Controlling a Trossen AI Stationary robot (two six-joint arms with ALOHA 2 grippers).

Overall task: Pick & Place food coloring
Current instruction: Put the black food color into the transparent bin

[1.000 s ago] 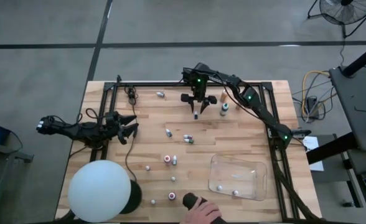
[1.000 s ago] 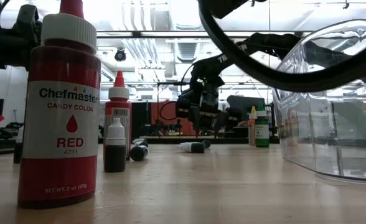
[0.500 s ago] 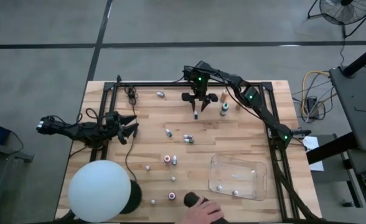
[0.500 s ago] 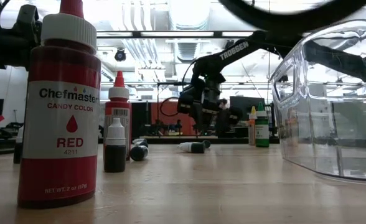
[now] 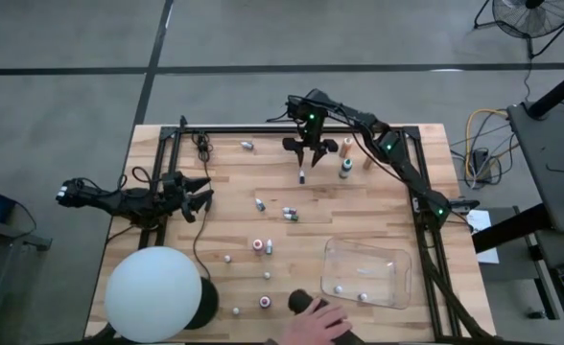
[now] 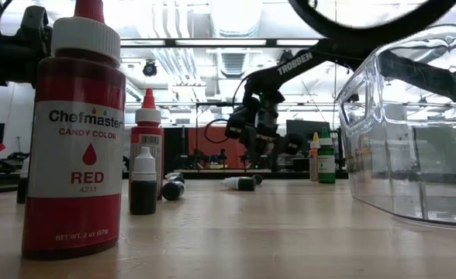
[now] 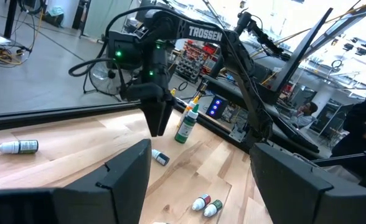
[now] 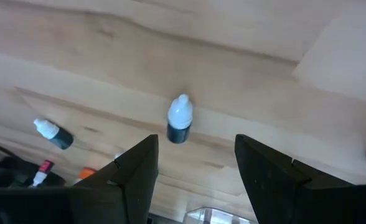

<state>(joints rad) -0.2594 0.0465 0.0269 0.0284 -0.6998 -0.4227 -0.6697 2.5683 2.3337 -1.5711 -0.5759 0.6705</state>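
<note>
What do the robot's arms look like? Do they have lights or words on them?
Both arms are thin, dark and jointed. The right arm shows small green lights and white letters spelling TROSSEN on one link. Its right gripper ends in two dark fingers. The left arm is black as well, with cables beside it, and its left gripper has broad flat black fingers.
</note>
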